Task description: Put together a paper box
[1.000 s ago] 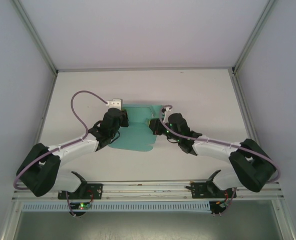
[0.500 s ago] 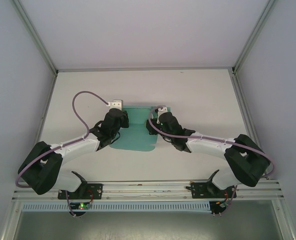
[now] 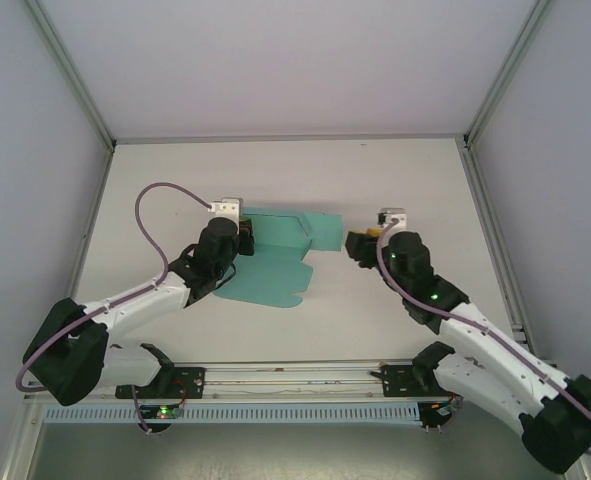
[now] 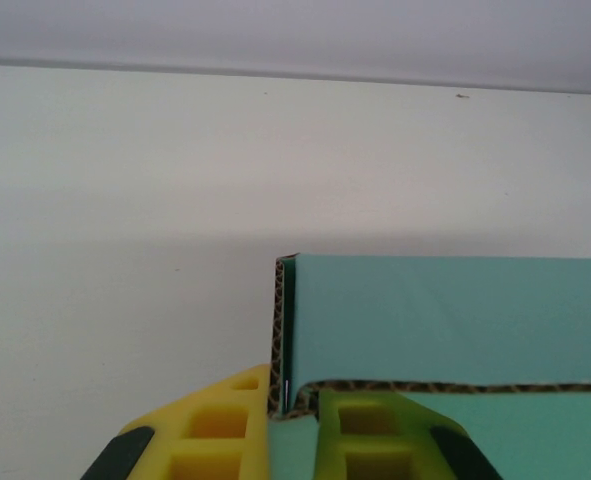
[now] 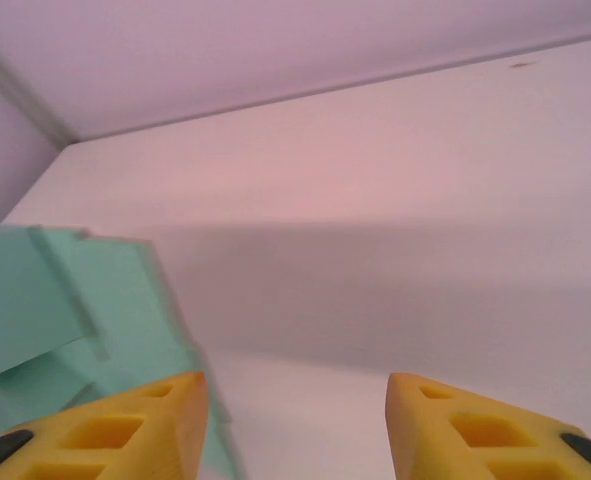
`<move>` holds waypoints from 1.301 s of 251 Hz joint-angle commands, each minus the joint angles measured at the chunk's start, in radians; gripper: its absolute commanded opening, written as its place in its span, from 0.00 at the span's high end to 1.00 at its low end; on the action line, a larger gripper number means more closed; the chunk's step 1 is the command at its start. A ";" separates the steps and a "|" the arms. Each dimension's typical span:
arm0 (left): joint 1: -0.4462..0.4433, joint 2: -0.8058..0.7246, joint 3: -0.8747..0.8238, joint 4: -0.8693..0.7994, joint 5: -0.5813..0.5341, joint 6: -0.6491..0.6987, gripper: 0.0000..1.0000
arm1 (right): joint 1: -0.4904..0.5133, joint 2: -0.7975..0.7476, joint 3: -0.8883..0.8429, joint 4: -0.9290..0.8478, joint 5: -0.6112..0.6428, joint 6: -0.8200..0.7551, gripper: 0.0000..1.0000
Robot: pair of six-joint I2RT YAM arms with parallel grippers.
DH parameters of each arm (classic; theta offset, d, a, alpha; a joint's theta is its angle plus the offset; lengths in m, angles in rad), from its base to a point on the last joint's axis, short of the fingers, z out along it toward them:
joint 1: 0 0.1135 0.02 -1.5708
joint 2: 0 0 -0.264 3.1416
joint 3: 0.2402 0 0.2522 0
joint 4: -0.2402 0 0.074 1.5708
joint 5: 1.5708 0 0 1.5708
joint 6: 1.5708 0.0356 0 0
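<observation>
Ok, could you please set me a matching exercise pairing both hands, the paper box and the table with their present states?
Things:
1. left hand with yellow fingers
2. right hand with yellow fingers
3. teal-green thin card paper box
4. white flat table

States:
a. partly folded, one wall raised
b. open, holding nothing
c. lying under the card
d. shut on a card edge

Pairs: 1-d, 2-b, 3-a, 4-c.

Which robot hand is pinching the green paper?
The left gripper: it is shut on the folded-up edge of the paper box. The right gripper stands open beside the card, holding nothing.
</observation>
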 commanded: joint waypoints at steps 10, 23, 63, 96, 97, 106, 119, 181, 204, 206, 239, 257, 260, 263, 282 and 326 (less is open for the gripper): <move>-0.005 -0.022 -0.014 0.009 0.024 0.020 1.00 | -0.124 0.002 -0.024 -0.045 -0.122 -0.035 0.42; -0.006 -0.022 -0.013 0.007 0.029 0.023 1.00 | -0.148 0.035 -0.016 -0.025 -0.182 -0.034 0.40; -0.006 -0.014 -0.008 0.006 0.021 0.014 1.00 | -0.146 0.143 0.009 0.060 -0.344 -0.067 0.36; -0.005 0.000 0.003 0.002 0.017 0.007 1.00 | -0.131 0.209 0.024 0.133 -0.515 -0.074 0.36; -0.006 0.000 0.003 0.002 0.015 0.006 1.00 | -0.131 0.210 0.023 0.135 -0.520 -0.074 0.36; -0.005 0.004 0.007 -0.003 0.003 -0.001 1.00 | -0.123 0.216 0.022 0.155 -0.558 -0.072 0.36; -0.006 0.014 0.011 -0.007 0.004 -0.004 1.00 | -0.109 0.219 0.017 0.178 -0.584 -0.070 0.35; -0.006 0.040 0.030 -0.016 0.009 -0.014 1.00 | 0.001 0.259 0.025 0.252 -0.645 -0.109 0.36; -0.005 0.042 0.034 -0.025 0.009 -0.016 1.00 | 0.027 0.303 0.056 0.245 -0.623 -0.127 0.35; -0.005 0.042 0.034 -0.026 0.010 -0.015 1.00 | 0.029 0.307 0.058 0.246 -0.620 -0.129 0.35; -0.005 0.035 0.033 -0.032 0.008 -0.016 1.00 | 0.056 0.385 0.103 0.256 -0.610 -0.153 0.35; -0.006 0.035 0.035 -0.037 0.003 -0.013 1.00 | 0.078 0.419 0.129 0.280 -0.627 -0.167 0.32; -0.005 0.035 0.036 -0.039 0.002 -0.014 1.00 | 0.082 0.424 0.132 0.286 -0.629 -0.169 0.32; -0.005 0.036 0.036 -0.039 0.002 -0.012 1.00 | 0.086 0.429 0.137 0.290 -0.630 -0.169 0.32; -0.006 0.039 0.040 -0.045 -0.005 -0.008 1.00 | 0.099 0.460 0.163 0.306 -0.632 -0.171 0.30; -0.006 0.041 0.036 -0.047 -0.011 -0.009 1.00 | 0.105 0.495 0.188 0.309 -0.599 -0.137 0.24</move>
